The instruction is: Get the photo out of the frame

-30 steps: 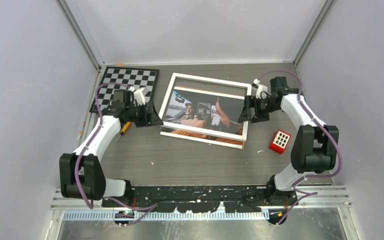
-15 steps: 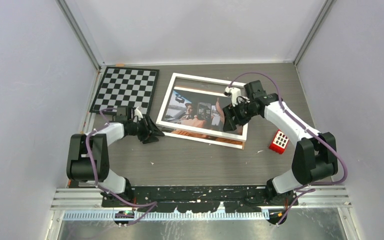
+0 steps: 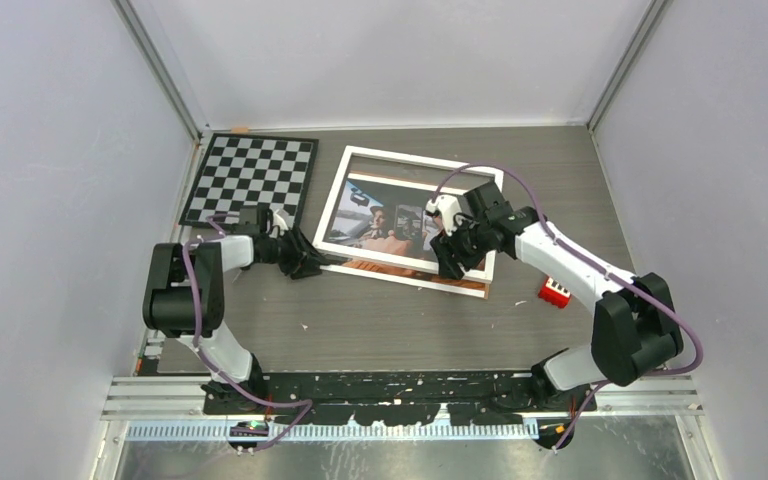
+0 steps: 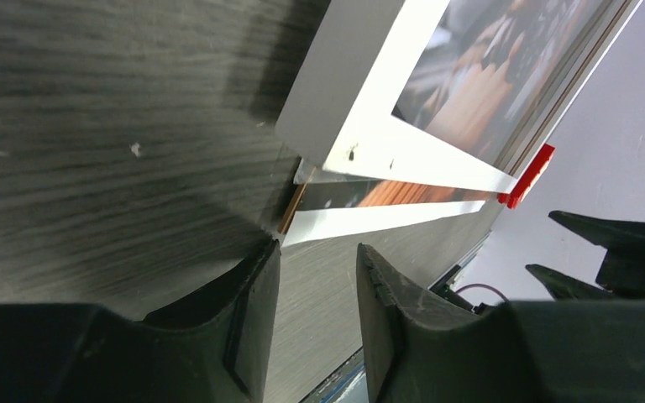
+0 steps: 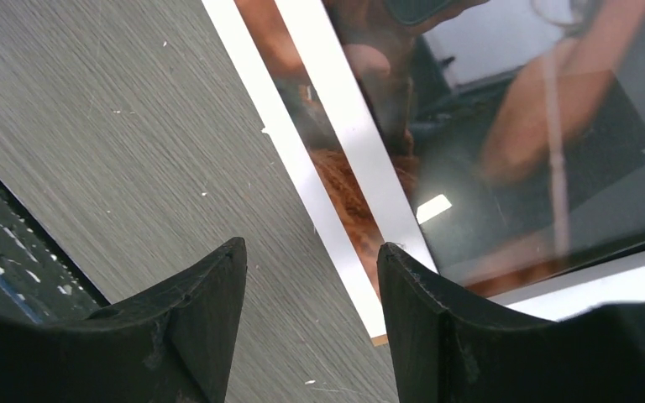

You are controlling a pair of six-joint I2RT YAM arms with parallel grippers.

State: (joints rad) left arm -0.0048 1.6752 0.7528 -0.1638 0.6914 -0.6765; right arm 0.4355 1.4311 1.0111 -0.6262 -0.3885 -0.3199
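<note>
A: Grey wood-grain surface, plain walls. And the pincers?

B: The left pincer is parted and empty, low at the photo's corner, which pokes out under the frame. The right pincer is parted and empty over the near rail.

A: Handling?

B: Thin, bendy, probably slick. Pinch the exposed edge. The left arm is folded low, the right reaches inward.

White frame lies face-up — colour photo protrudes past its near edge.
</note>
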